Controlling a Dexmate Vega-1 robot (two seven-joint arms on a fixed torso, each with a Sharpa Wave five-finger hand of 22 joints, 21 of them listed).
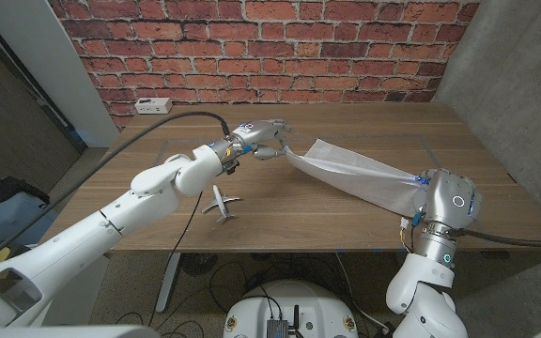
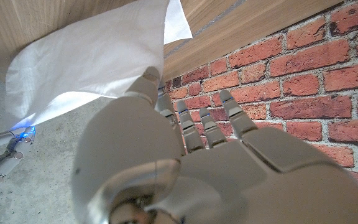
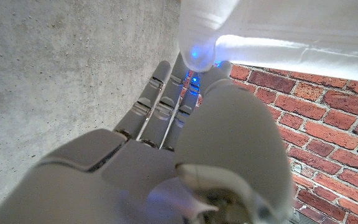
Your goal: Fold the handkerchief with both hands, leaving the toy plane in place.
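Wooden table (image 1: 346,202), both hands' fingers pinching raised handkerchief (image 1: 355,174), left hand (image 1: 261,141), right hand (image 1: 419,183)

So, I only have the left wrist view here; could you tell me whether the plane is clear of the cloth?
Observer: Yes. In the head view the plane stands on the table, apart from the handkerchief.
Operator: Thank you. Is the cloth off the table?
Observer: It hangs stretched between the left hand and the right hand, above the wood.
Operator: And does the right hand really hold it?
Observer: Its wrist view shows the cloth's end at the fingers, by a blue light.
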